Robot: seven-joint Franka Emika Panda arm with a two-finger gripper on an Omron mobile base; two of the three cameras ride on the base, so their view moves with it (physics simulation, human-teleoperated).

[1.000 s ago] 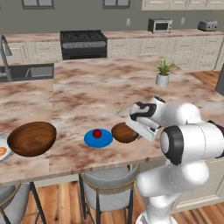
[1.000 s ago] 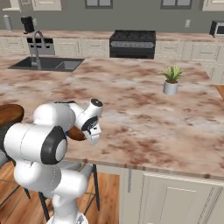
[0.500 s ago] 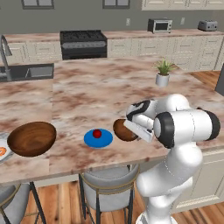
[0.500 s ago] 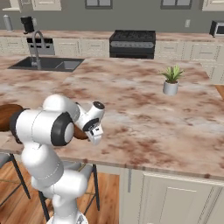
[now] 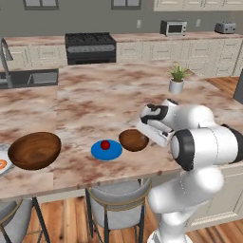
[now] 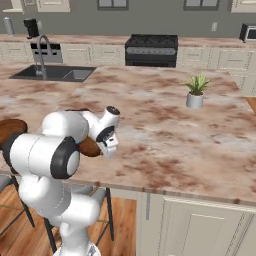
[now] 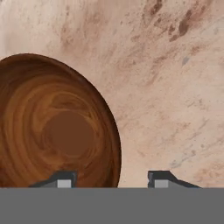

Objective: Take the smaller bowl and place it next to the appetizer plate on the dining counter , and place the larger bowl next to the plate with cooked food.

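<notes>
Smaller bowl sits upright on the tabletop of the dining counter, just beside the blue appetizer plate with its red morsel, moments after the gripper let go: a second ago the jaws were clamped on the rim, and now they stand spread, one tip inside the rim and one outside, no longer pinching it. The arm has barely moved from its place over the bowl's right edge. By the look of it, the first half of the job is done; the hand has yet to lift clear. Further left along the same edge, the larger bowl rests next to the plate with cooked food, which is partly cut off at the frame's border, so that pairing already looks in order. The brown-and-cream marbled top stretches back to a potted plant; a sink is set into its left side and a black stove stands along the far wall, with grey stools tucked beneath the counter.
</notes>
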